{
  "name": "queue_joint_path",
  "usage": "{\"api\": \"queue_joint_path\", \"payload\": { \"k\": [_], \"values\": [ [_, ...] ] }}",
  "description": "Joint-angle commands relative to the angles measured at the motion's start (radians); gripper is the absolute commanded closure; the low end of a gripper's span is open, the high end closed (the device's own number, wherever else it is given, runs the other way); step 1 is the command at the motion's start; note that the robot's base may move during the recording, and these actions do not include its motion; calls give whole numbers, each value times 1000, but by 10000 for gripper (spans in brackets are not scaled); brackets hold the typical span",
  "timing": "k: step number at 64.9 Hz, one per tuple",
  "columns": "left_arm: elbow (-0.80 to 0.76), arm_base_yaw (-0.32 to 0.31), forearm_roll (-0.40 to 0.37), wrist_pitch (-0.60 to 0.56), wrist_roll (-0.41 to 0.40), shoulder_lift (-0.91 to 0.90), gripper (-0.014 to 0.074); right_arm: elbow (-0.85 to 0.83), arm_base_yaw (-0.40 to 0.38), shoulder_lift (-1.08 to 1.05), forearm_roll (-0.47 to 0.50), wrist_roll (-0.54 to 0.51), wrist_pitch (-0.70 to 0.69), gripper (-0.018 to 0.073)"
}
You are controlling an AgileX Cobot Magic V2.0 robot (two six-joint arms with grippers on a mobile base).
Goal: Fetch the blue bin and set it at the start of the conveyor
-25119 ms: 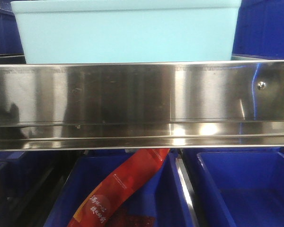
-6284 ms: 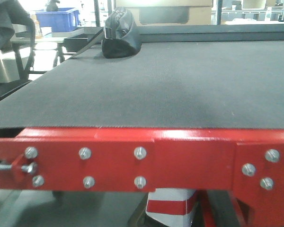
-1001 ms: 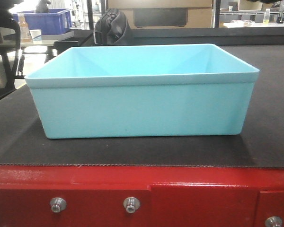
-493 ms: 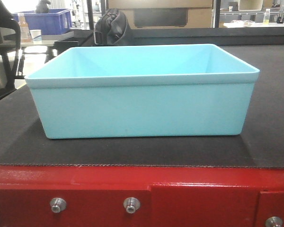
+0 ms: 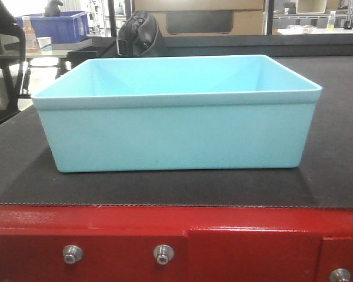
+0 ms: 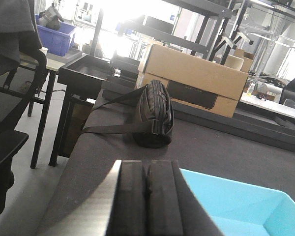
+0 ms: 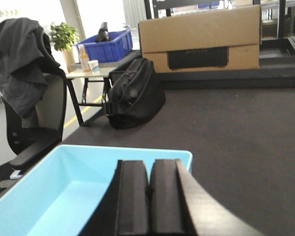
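Observation:
The pale aqua blue bin [image 5: 176,132] stands upright and empty on the black belt of the conveyor start [image 5: 335,164], just behind the red bolted frame edge [image 5: 223,235]. Neither gripper shows in the front view. In the left wrist view my left gripper [image 6: 146,164] is shut with its pads pressed together, and the blue bin [image 6: 236,201] lies to its lower right. In the right wrist view my right gripper [image 7: 149,164] is also shut with nothing in it, above the right end of the blue bin [image 7: 54,191].
A black bag [image 6: 155,115] lies further down the belt on the left, and a cardboard box [image 6: 196,78] stands beyond it. Off the belt to the left are a dark blue crate [image 7: 105,46] on a table and a chair with a jacket [image 7: 24,83].
The bin stood on a steel shelf 25 s ago, and the belt was bare 6 s ago. Now the bin rests on the belt. Nothing has moved in the last second.

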Motion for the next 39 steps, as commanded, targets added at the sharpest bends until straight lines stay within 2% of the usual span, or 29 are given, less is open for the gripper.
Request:
{"api": "queue_joint_path", "payload": {
  "k": [1,39],
  "values": [
    [1,3,4,-10,-1,-5,708,-3,2,-8,-15,-7,-30,726],
    [1,3,4,-10,-1,-5,708,-1,-4,-23,-15,-7,-37,726]
  ]
}}
